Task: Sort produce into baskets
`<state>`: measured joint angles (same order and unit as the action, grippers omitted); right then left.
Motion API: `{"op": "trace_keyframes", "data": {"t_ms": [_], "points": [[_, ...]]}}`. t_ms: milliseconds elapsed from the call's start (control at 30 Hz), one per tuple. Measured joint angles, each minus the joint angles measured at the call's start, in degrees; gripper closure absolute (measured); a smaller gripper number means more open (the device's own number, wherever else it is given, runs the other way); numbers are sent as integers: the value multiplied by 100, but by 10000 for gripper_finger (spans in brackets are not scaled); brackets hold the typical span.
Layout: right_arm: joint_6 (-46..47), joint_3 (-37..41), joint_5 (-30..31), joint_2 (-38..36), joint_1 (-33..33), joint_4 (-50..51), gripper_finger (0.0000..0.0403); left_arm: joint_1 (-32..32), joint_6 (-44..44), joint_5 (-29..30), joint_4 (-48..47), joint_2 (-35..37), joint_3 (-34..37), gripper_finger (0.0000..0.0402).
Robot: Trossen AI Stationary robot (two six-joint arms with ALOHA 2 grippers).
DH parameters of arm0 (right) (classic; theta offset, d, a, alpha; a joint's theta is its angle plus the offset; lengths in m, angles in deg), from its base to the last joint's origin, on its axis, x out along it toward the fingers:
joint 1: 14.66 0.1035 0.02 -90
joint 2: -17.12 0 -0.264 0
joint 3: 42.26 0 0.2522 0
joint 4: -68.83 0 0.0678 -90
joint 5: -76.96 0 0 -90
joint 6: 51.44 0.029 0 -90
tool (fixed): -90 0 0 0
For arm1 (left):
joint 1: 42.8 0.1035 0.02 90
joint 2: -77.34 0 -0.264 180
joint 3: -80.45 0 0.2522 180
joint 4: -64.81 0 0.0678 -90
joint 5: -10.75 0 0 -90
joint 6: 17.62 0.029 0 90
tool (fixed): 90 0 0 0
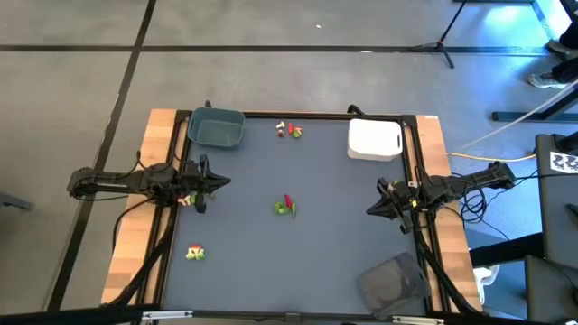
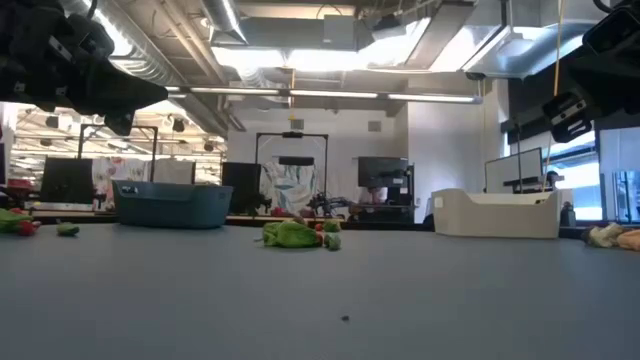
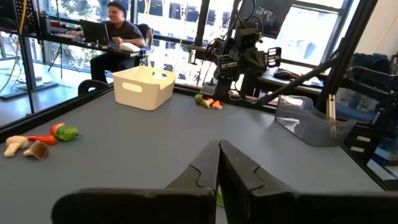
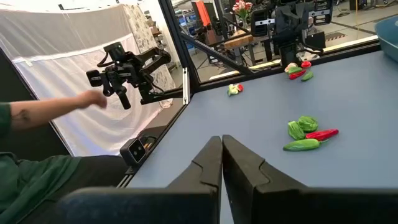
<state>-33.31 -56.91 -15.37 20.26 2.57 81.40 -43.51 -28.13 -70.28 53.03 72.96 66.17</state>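
Note:
The produce lies in small heaps on the grey mat: one at the middle [image 1: 285, 207], one at the far middle [image 1: 289, 130], one near the left front [image 1: 194, 254], and pieces beside each arm. The blue-grey basket [image 1: 217, 127] stands at the far left, the white basket [image 1: 374, 139] at the far right, and the dark grey tray-like basket [image 1: 393, 280] at the near right. My left gripper [image 1: 226, 181] hovers shut at the left edge, pointing toward the middle. My right gripper [image 1: 368, 210] hovers shut at the right edge, facing it. Neither holds anything.
Wooden strips and a black frame [image 1: 411, 118] border the mat. In the right wrist view a person's arm [image 4: 37, 112] reaches toward a black jointed robot arm beyond the table's front edge. Another person sits at a desk [image 3: 115, 34] beyond the white basket. Bare mat lies between the heaps.

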Motion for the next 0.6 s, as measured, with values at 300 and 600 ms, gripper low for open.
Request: {"op": "trace_keyframes", "data": {"t_ms": [300,600], "points": [[0,0,-2,-1,0,0,386,0,0,0,0,0,-1,396],[-3,4,1099,-2,0,-591,386,2,157,238,116,0,0,396]]}}
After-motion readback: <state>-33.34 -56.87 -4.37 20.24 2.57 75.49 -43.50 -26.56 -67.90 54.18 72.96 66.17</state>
